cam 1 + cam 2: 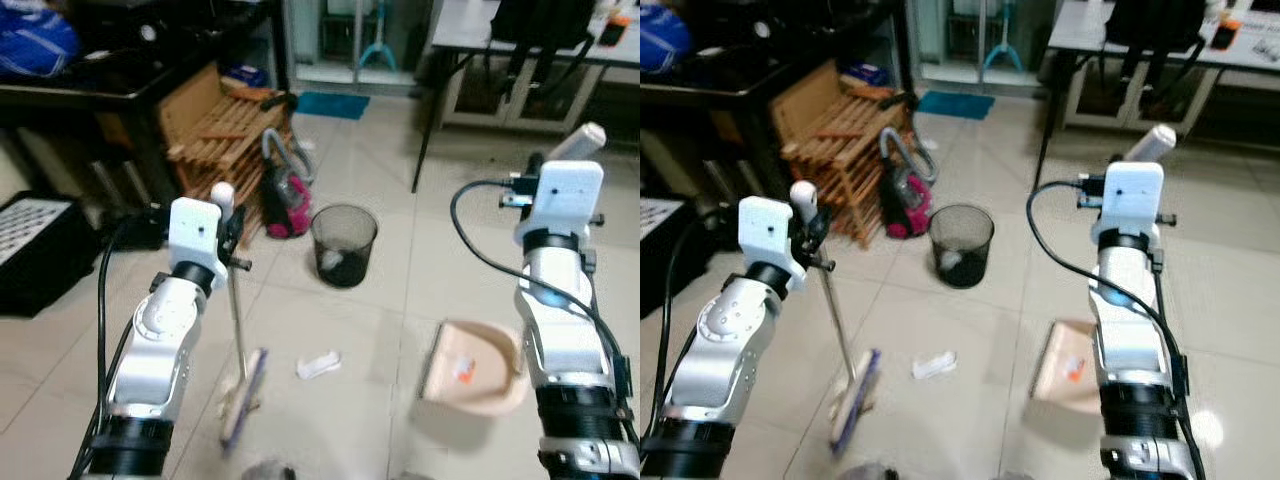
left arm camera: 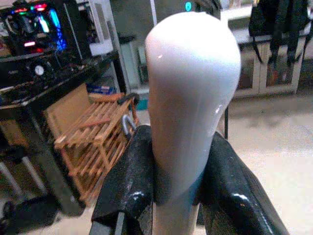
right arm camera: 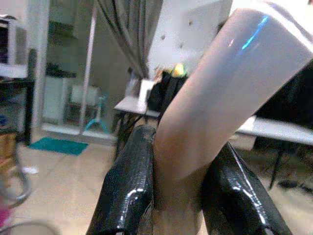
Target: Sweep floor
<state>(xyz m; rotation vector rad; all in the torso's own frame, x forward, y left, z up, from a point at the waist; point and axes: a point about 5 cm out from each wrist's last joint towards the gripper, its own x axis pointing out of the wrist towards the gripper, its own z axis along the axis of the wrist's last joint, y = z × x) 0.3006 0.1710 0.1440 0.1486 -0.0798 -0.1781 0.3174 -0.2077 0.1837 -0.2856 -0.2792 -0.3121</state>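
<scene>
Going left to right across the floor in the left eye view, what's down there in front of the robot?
Broom head → crumpled white paper scrap → beige dustpan. The left gripper holds the broom, the right gripper the dustpan's handle.

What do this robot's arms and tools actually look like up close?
Both arms are silver metal with rounded joints and black bands, topped by white boxy wrist blocks. A black cable loops along each. The left tool and right tool each have two long, glossy black fingers.
</scene>
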